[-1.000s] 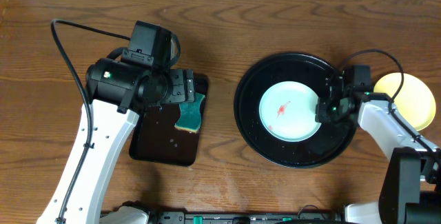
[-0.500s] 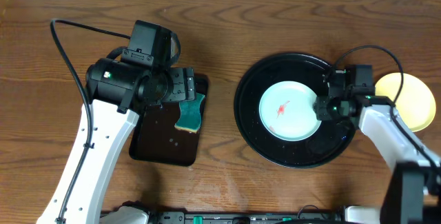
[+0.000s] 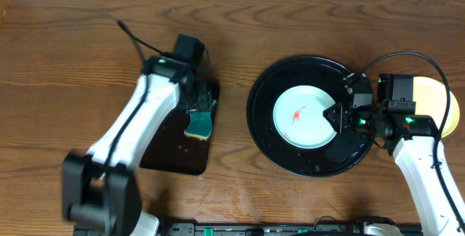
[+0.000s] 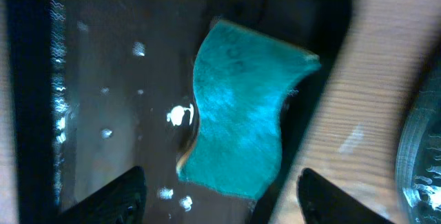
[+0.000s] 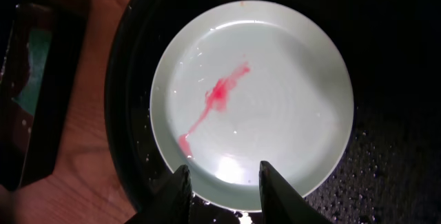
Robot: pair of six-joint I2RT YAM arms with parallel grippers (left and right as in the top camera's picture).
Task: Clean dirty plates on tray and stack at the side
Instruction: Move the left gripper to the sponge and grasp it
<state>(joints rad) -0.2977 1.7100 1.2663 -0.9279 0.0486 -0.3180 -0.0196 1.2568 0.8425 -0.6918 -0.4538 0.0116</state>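
Bare tabletop (image 3: pixel 232 120) passable left of the round tray (image 3: pixel 263 98), rectangular tray (image 3: pixel 171 149) farther left, yellow plate (image 3: pixel 429 91) close beside its right.

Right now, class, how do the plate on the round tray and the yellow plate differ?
The mint plate has a red streak; the yellow plate shows none where visible. The mint plate lies in the round black tray; the yellow plate lies outside it, partly under the right arm. Both are round.

Two plates (image 3: pixel 304 117) (image 3: pixel 438 96), two trays (image 3: pixel 260 131) (image 3: pixel 168 152), one sponge (image 3: pixel 199 124)

Plate (image 3: pixel 309 116) on tray (image 3: pixel 261 131); sponge (image 3: pixel 198 123), seemingly in rectangular tray (image 3: pixel 171 149), left.
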